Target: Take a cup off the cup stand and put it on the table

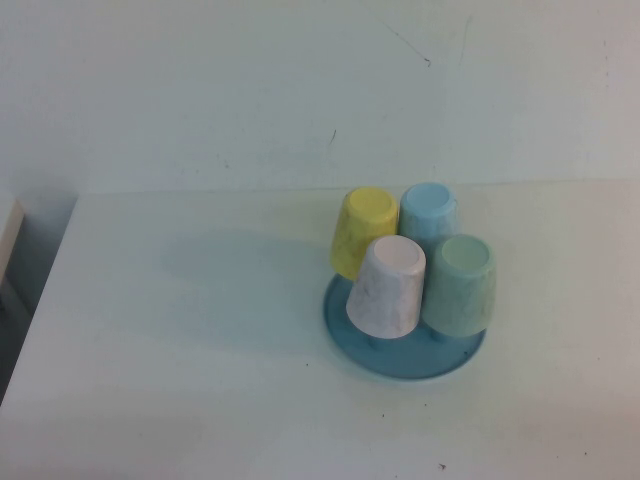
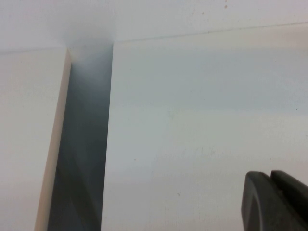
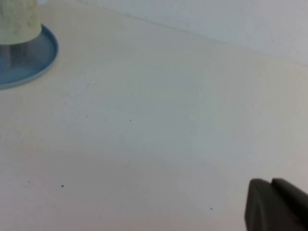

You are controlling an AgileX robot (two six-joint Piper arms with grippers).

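The cup, pale pinkish-white and speckled, hangs upside down on a peg at the front of the round blue cup stand, right of the middle of the white table. Neither arm shows in the high view. My left gripper is shut and empty over bare table near the table's left edge. My right gripper is shut and empty over bare table, well away from the cup stand, whose rim shows in the right wrist view.
A yellow cup, a light blue cup and a mint green cup also hang upside down on the stand. A dark gap separates the table from a white surface on its left. A wall stands behind.
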